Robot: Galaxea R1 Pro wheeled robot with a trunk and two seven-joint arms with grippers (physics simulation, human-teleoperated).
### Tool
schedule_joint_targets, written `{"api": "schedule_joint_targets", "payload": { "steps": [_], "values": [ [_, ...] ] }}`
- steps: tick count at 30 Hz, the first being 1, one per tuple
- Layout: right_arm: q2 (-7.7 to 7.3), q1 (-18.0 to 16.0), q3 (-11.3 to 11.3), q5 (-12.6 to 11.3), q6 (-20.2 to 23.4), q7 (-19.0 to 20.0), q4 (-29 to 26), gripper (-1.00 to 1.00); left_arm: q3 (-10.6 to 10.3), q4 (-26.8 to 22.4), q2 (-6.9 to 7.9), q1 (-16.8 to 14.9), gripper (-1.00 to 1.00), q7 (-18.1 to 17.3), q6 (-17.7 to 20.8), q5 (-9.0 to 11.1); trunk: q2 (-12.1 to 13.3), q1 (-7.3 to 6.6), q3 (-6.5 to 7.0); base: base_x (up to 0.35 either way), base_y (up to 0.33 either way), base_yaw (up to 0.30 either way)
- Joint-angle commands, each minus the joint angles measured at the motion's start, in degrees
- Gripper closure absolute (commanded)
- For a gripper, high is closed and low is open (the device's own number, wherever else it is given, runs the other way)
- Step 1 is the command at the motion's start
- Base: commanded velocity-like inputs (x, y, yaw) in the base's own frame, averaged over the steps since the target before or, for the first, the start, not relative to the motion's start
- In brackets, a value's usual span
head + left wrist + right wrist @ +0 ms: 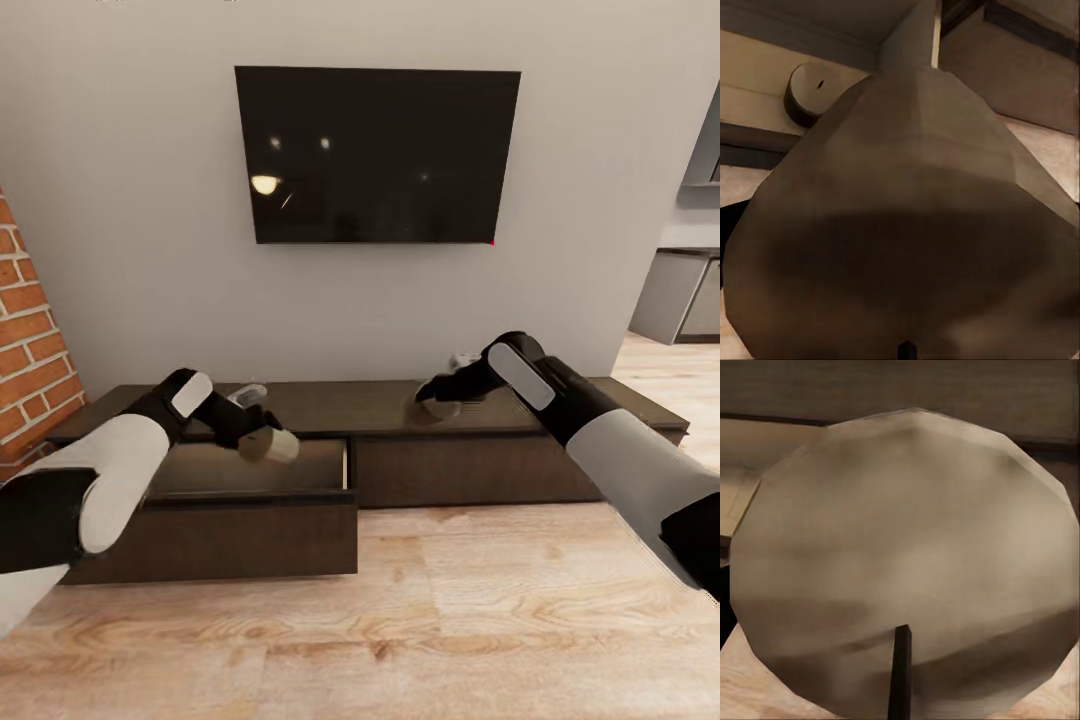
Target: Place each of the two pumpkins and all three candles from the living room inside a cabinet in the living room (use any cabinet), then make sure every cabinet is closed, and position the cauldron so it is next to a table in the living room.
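Observation:
The long low dark-brown cabinet [450, 465] stands under the TV, its left drawer [250, 525] pulled open. My left gripper [262, 436] is shut on a beige candle [275, 447] and holds it above the open drawer. The left wrist view has this candle [907, 225] very close, and past it another candle [811, 91] rests on the drawer's pale floor. My right gripper [442, 392] is shut on a third candle [434, 409], just over the cabinet top right of the drawer. That candle [907, 562] looms large in the right wrist view. Pumpkins, cauldron and table are out of view.
A black TV [377, 155] hangs on the grey wall above the cabinet. A red brick wall [28, 330] borders the left. Pale wood floor [420, 620] runs in front, and grey kitchen units [685, 295] show at the far right.

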Motion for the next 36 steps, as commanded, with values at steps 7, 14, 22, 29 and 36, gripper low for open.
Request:
{"api": "schedule_joint_targets", "payload": {
  "steps": [7,14,22,29,36],
  "values": [
    [0.18,-1.54,0.44,-1.96,0.02,-0.51,0.79,1.0,-11.9,9.43,-0.15,-8.07,1.0,-10.43,0.88,-0.18,-0.02,0.0,-0.08,0.0,0.0,0.0],
    [0.1,-1.57,0.69,-2.14,0.02,-0.36,-4.5,1.0,-23.33,11.53,-0.26,-8.45,1.0,-17.14,0.59,-0.37,-0.02,0.0,-0.08,0.0,0.0,0.0],
    [0.08,-1.57,0.77,-2.08,0.02,-0.36,-7.6,1.0,-23.84,12.77,-0.61,-8.43,1.0,-17.2,0.3,-8.0,-0.02,0.0,-0.08,0.0,0.0,0.0],
    [0.14,-1.57,0.98,-2.08,0.02,-0.37,-7.78,1.0,-23.84,12.83,-0.98,-8.43,1.0,-17.09,0.26,-9.66,-0.02,0.0,-0.08,0.043,0.025,0.0],
    [0.24,-1.56,1.25,-2.08,0.02,-0.36,-7.85,1.0,-23.82,12.92,-1.08,-8.4,1.0,-13.58,0.28,-9.73,-0.02,0.0,-0.08,0.281,0.165,0.0]
  ]
}}
